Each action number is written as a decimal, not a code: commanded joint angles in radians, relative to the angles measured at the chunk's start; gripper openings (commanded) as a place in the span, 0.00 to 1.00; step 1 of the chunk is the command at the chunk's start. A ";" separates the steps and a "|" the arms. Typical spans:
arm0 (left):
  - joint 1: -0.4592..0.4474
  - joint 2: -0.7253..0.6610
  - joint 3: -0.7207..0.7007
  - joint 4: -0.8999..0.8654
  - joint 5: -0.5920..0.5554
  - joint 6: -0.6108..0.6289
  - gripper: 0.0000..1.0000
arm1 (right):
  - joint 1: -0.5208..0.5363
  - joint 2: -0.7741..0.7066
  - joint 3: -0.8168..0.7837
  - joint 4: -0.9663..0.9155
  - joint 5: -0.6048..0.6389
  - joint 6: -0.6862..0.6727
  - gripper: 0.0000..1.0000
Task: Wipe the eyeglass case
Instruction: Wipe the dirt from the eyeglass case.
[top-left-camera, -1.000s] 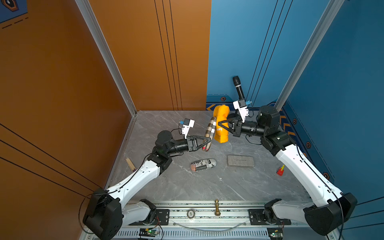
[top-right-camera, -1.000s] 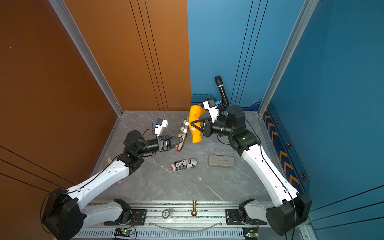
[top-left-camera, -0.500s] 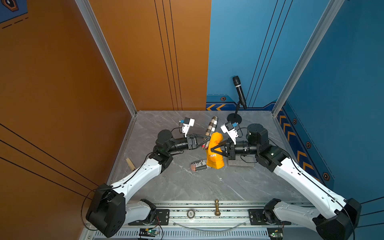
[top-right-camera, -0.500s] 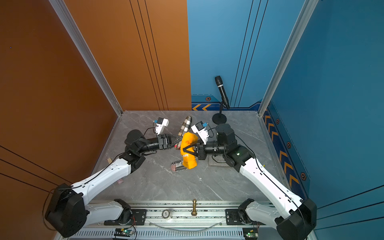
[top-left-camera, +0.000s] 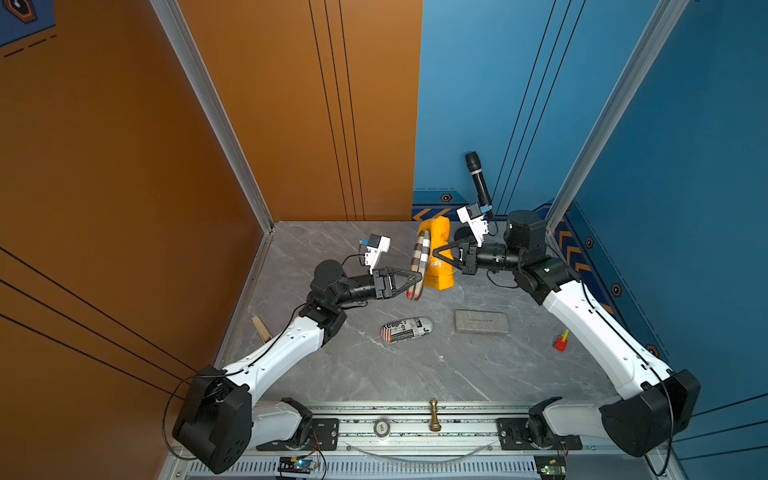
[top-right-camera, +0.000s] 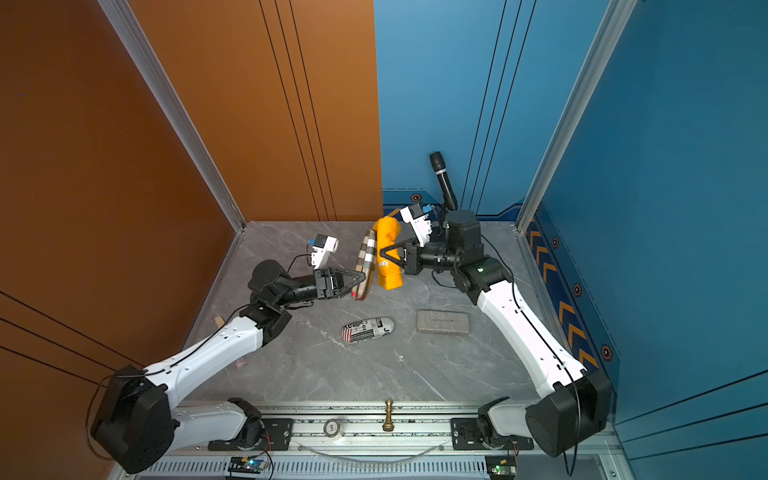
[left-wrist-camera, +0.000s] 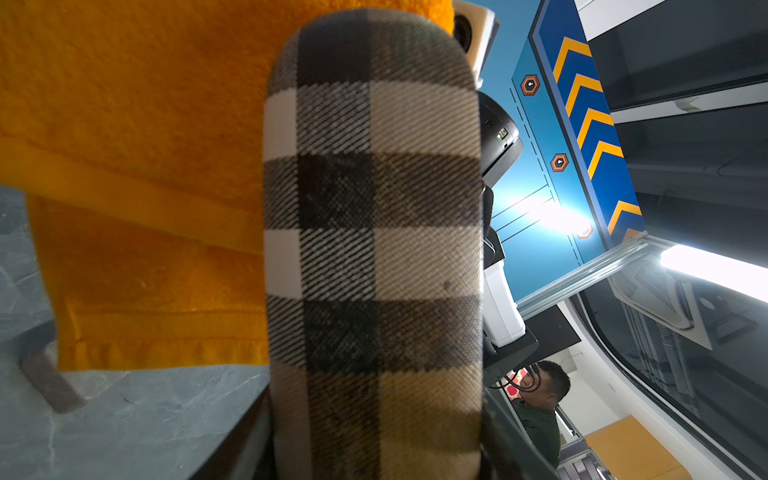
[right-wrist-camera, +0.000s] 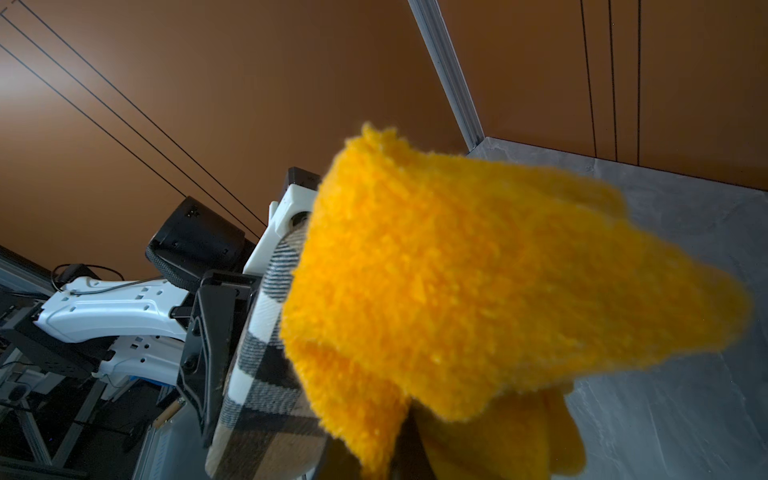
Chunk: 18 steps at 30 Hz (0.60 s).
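Above the tabletop (top-left-camera: 357, 374), the left gripper (top-left-camera: 412, 283) pinches the plaid eyeglass case (top-left-camera: 419, 257) upright by its lower end; the right gripper (top-left-camera: 435, 254) clamps the orange cloth (top-left-camera: 440, 237) against its side. Sideways wiping pressure could lever the case out of that low grip

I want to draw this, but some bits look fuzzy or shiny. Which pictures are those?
Right wrist view: the orange towel is fuzzy, too close to the lens. Left wrist view: the plaid eyeglass case is sharp, but the blue wall has white glare and the ceiling light is washed out. Both top views: evenly lit, sharp.
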 joint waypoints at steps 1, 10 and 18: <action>0.006 -0.010 -0.001 0.033 0.051 0.004 0.41 | 0.084 -0.057 -0.047 -0.115 0.032 -0.102 0.00; 0.012 0.013 -0.017 0.059 -0.099 0.034 0.41 | 0.292 -0.160 -0.249 0.059 0.121 0.037 0.00; 0.012 0.018 -0.030 0.105 -0.150 0.014 0.41 | 0.256 -0.191 -0.284 0.178 0.127 0.131 0.00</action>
